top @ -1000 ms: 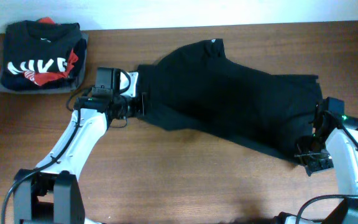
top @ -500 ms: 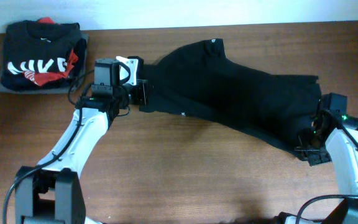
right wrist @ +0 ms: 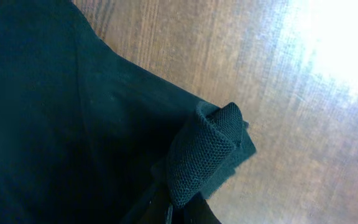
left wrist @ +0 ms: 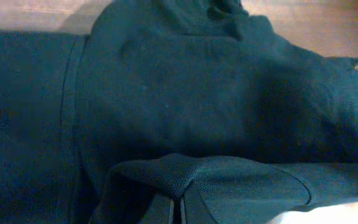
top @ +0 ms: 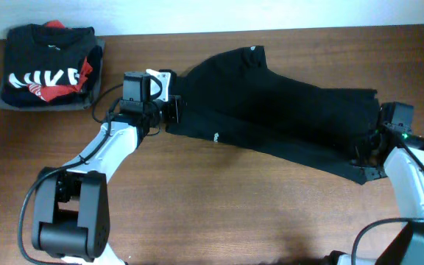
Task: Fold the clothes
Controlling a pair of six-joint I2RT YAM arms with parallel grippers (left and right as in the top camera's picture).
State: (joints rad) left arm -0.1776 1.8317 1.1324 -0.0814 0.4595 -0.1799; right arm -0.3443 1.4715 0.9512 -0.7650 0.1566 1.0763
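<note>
Status: both jaws shut on black shirt (top: 271, 110), fold in hand

Black shirt lies slantwise across the bench (top: 219, 221), centre to right. It runs from my left jaws at the back-left to my right jaws at the near-right. Neck label (top: 254, 49) sits at the far edge, small white logo (top: 217, 137) on the near edge. Folded stack (top: 46, 70) in the far-left corner is well apart, not my job.

Left jaws: fully closed, pinching a ridge of the knit (left wrist: 185, 177) at the shirt's left end. Left wrist view shows cloth tented up into the pinch, the rest flat beneath.
Right jaws: fully closed on a bunched corner of hem (right wrist: 207, 146) at the right end, bare wood just beside it.

Handling, my read:
- Light, limp, no stiffness. It goes only where both ends carry it, and the middle will sag and drag on the bench.
- Open mesh knit has some friction, so a thin pinch should hold. Both pinches are small, though, and a snatch could pull one out.
- Stretchy. Too much tension between the arms skews the edge instead of moving it.
- Best holds are where I am now, at the two ends of the near long edge. That gives a straight crease line.

Next, likely: carry both ends together at the same height over toward the far edge, lay down, let go. Risk: uneven travel gives a crooked fold.
</note>
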